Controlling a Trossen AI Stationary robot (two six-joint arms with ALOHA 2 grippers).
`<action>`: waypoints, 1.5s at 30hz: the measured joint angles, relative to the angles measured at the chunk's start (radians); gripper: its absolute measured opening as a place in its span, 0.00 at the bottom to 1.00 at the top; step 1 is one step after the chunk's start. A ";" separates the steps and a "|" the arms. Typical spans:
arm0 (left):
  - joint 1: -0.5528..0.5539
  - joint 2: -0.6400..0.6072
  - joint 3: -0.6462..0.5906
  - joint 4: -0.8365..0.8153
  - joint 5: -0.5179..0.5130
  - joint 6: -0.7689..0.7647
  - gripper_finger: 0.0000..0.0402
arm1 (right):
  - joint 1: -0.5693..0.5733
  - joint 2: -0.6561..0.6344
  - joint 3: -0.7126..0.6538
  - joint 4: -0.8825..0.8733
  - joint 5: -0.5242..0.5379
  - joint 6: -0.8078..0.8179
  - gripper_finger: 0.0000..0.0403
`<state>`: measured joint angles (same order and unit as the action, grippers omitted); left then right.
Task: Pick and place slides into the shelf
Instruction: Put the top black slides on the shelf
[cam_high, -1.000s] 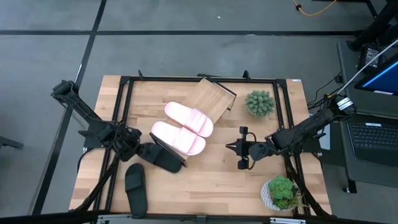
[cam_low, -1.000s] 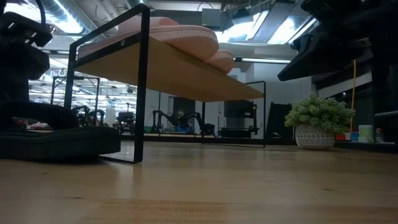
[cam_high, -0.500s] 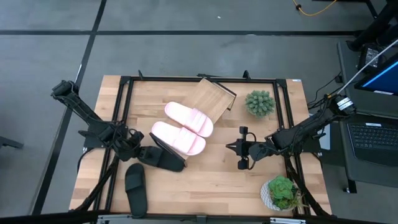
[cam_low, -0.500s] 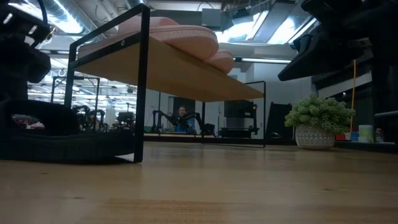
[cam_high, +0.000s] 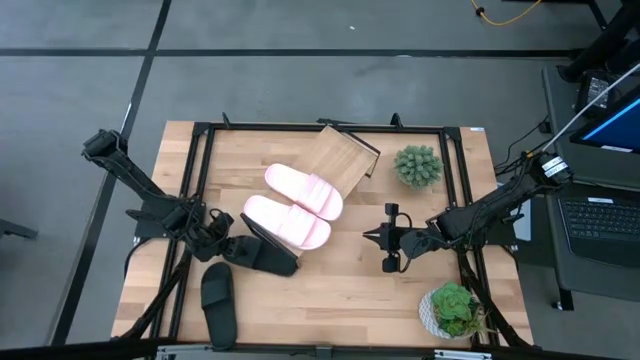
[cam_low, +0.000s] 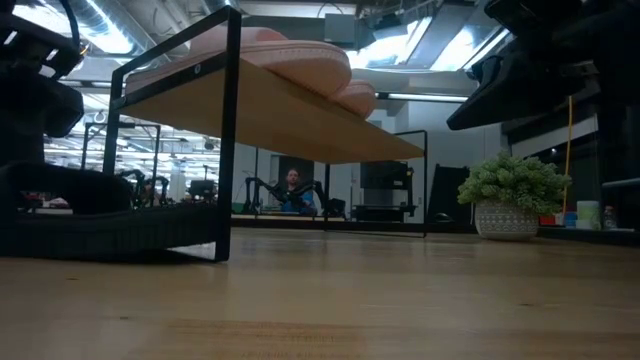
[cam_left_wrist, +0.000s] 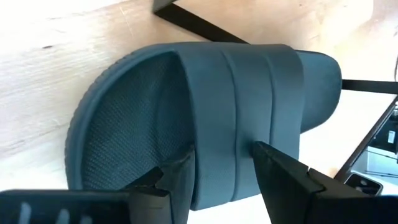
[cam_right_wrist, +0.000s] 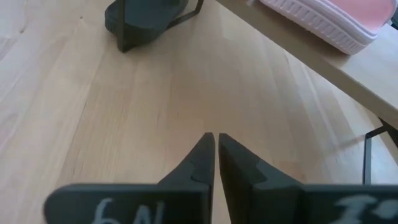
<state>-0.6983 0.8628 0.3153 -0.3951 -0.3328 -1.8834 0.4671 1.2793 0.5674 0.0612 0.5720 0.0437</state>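
At shelf's low front edge (cam_high: 262, 236): left gripper (cam_left_wrist: 219, 163) with jaws clamped on strap of black slide (cam_high: 262, 255), sole flat on tabletop (cam_high: 340, 285). On shelf board: two pink slides (cam_high: 300, 205) side by side. Near tabletop's front-left corner: second black slide (cam_high: 218, 299). Mid-right: right gripper (cam_right_wrist: 216, 158), jaws together, holding nothing.

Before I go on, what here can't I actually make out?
- Low view: pink slides on the shelf show only as edges; the board hides the rest.
- Left wrist view: the held black slide's toe end runs under the shelf frame; left hand covers its strap's near edge.
- Low view: second black slide absent.
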 joint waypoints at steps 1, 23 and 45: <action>0.000 0.002 0.000 0.005 0.001 0.001 0.38 | 0.000 0.000 0.000 0.000 0.000 0.000 0.06; -0.003 0.115 0.000 0.127 0.003 0.105 0.24 | 0.000 0.000 0.000 0.000 -0.001 0.000 0.06; -0.003 0.020 0.000 0.138 0.049 0.185 0.01 | 0.000 0.000 0.000 0.000 -0.001 0.000 0.06</action>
<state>-0.7017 0.8829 0.3153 -0.2572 -0.2834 -1.6981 0.4671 1.2793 0.5674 0.0612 0.5713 0.0441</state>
